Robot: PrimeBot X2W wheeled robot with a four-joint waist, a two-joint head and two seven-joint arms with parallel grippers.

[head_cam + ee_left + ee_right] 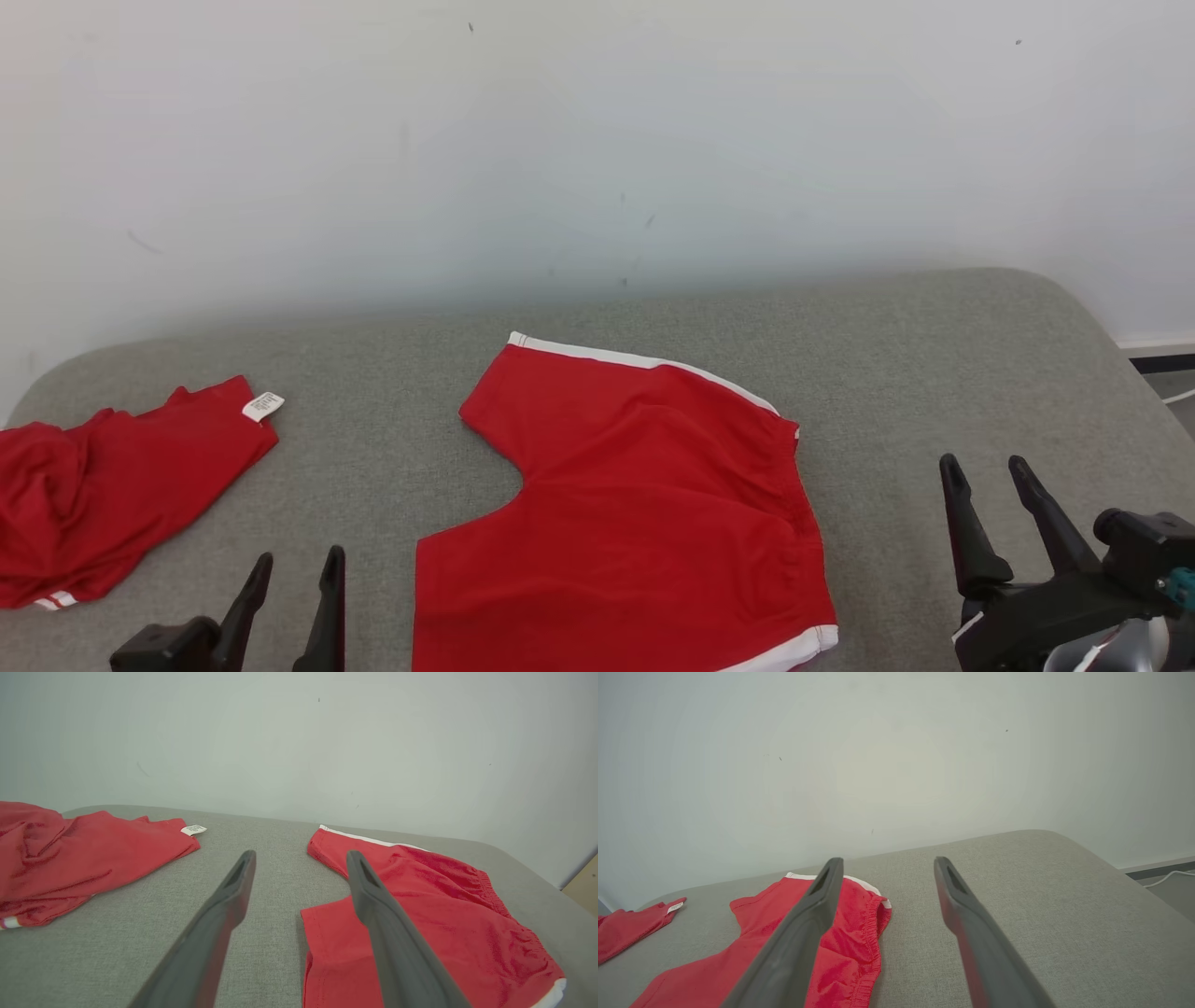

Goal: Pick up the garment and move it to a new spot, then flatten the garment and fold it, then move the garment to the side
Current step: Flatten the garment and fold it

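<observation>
White wall [597, 140] backs a grey padded surface [934, 373]. Shorts [635, 504] lie spread flat at centre; a second red garment [103, 485] lies crumpled at left. Left gripper [300, 557] and right gripper [983, 462] hover near, jaws apart, empty. Folding appears due: pinch both far corners, then draw them evenly nearward.

Tag [263, 406]: lying white at the corner of the left red cloth [103, 485], carrying faint print too small to read.
Readable text: none showing.
</observation>
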